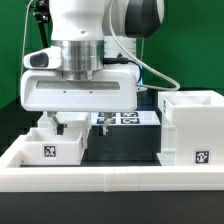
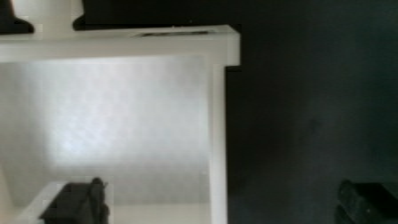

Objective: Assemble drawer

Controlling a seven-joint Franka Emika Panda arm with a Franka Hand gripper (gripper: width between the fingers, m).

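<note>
One small tray [image 1: 58,146] lay on the desk [image 1: 125,146] at eight o'clock in the exterior view; the hollow shell [image 1: 195,125] stood well apart at three o'clock. The hand [image 2: 217,205] hung over the tray, fingers [image 2: 71,203] apart astride one side wall, seemingly so as to pinch that wall

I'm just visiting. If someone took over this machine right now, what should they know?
Pincer: open, empty, low over the small tray, fingers astride one tray wall.
Large shell: standing at the exterior view's right, apart from the tray.
Done: nothing visibly joined; only one tray shows.
Left: probably grip the tray and fit it into the shell.
</note>
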